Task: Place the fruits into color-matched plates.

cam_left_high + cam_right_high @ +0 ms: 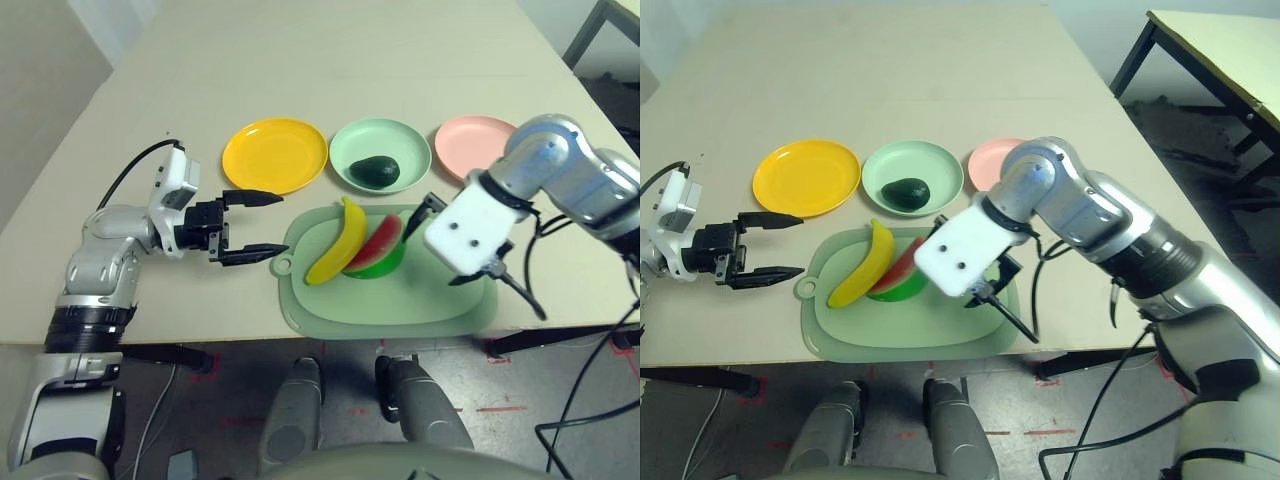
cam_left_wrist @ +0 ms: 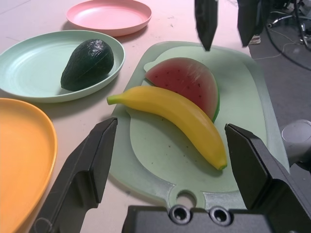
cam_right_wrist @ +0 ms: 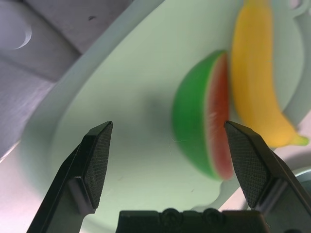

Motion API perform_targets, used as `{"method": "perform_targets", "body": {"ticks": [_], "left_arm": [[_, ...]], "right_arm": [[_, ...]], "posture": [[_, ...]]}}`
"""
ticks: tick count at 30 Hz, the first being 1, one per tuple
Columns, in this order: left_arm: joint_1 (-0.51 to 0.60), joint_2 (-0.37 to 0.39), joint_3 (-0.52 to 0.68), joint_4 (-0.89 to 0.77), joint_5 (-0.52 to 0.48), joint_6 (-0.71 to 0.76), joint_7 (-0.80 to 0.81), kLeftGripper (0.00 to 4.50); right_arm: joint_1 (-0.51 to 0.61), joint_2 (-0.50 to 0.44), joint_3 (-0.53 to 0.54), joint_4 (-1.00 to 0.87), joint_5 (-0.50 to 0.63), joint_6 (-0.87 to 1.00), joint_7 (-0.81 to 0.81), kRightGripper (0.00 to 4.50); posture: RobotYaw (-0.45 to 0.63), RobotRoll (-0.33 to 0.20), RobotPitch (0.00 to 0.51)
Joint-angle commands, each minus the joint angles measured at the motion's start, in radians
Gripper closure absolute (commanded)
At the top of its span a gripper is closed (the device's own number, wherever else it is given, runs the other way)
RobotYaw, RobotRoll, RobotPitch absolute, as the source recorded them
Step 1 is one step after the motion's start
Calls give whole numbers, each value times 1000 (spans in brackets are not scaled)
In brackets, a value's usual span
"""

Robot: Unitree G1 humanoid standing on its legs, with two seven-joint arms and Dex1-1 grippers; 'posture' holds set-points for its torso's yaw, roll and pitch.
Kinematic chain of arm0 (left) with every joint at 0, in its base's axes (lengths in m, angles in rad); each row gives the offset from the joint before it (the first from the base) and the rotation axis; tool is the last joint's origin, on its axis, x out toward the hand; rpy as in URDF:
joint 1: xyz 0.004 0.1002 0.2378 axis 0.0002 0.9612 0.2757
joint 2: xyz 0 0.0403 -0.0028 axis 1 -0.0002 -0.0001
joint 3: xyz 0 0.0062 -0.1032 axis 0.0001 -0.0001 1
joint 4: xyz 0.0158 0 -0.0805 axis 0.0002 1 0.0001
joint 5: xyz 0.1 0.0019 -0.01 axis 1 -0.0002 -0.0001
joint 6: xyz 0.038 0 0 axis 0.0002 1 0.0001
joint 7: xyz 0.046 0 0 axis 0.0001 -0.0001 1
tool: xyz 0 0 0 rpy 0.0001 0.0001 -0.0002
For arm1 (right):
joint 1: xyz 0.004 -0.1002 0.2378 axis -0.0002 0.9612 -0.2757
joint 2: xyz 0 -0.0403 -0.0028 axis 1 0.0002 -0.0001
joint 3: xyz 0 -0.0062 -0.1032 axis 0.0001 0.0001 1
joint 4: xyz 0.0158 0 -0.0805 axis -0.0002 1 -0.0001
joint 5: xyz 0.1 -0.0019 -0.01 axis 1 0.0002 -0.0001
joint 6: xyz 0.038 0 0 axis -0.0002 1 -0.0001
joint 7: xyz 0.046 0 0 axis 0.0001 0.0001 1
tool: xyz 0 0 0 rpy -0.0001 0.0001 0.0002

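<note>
Banana (image 1: 338,243) lies on the mint cutting board (image 1: 440,310), long axis slanting from the board's handle corner up toward the plates, propped against the watermelon wedge (image 1: 378,247). Right gripper (image 3: 167,145) hangs over the board with fingers spread wide, wedge just off one fingertip. Left gripper (image 1: 250,227), fingers apart and empty, points at the banana. Avocado (image 1: 375,171) rests in the green plate (image 1: 349,150); yellow plate (image 1: 275,155) and pink plate (image 1: 470,142) lie bare.
</note>
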Motion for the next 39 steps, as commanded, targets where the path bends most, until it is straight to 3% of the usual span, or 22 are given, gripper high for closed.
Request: {"method": "perform_targets", "body": {"ticks": [1, 9, 18, 24, 32, 39], "left_arm": [[16, 8, 2, 2, 7, -9, -6, 0], [28, 13, 7, -6, 6, -11, -3, 0], [32, 16, 15, -2, 6, -18, 1, 0], [24, 16, 12, 7, 7, -21, -3, 0], [21, 13, 9, 13, 8, -24, -5, 0], [31, 13, 12, 7, 5, -24, -4, 0]], "right_arm": [[32, 29, -36, 13, -45, -1, -8, 17], [55, 56, -47, 122, -135, -40, 12, 17], [51, -79, 46, 63, -84, 17, 28, 17], [41, -112, 63, 17, -53, 57, 28, 17], [48, 10, -38, 52, -106, 102, -6, 17], [91, 52, -64, 36, -166, 183, -33, 17]], "posture": [[5, 0, 174], [11, 0, 179], [11, 0, 178], [4, 0, 181], [2, 0, 181], [7, 0, 183]]}}
